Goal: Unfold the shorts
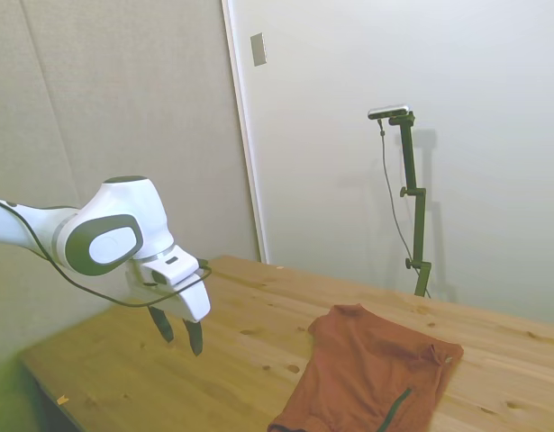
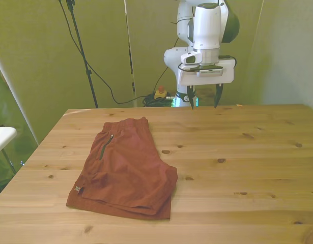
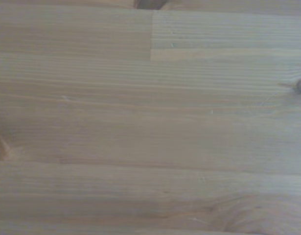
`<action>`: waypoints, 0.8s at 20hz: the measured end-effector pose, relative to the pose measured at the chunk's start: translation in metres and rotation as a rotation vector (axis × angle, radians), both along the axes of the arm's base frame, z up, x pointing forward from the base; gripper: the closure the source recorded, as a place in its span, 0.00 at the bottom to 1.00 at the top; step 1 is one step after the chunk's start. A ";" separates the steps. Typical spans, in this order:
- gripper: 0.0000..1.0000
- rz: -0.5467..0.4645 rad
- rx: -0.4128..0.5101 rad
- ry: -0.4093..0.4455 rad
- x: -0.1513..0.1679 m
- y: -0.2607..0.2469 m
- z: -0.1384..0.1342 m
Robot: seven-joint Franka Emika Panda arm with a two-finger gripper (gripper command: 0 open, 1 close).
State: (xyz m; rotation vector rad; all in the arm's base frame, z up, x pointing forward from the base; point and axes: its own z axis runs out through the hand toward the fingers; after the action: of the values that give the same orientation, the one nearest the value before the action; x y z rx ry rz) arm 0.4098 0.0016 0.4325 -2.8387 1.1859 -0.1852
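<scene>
Front view first: we see the shorts [image 2: 126, 168] lying flat on the wooden table [image 2: 248, 168], towards the front view's left, folded over so that one layer rests on another along the near hem. A thin dark stripe [image 2: 106, 146] runs down the cloth close to the waistband end, and a small light tag [image 2: 77, 189] sits at the near corner on the front view's left. We find the gripper [image 2: 203, 96] hanging above the far edge of the table, well apart from the shorts, its two dark fingers pointing down with a clear gap between them and nothing held.

From the side view we see the same: the gripper [image 1: 179, 331] hovers over bare wood, and the shorts [image 1: 371, 378] lie further along the table, running off the lower edge of the picture.

Our wrist view shows only wood grain [image 3: 150, 122] with a few knots; a dark patch at the picture's edge may be another knot, though it is too blurred to tell.
</scene>
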 end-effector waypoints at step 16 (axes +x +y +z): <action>0.00 -0.247 -0.067 -0.190 0.097 -0.187 0.075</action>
State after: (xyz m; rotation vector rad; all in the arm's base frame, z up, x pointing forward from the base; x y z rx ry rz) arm 0.5072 -0.1857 0.5073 -2.6463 1.5064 -0.5035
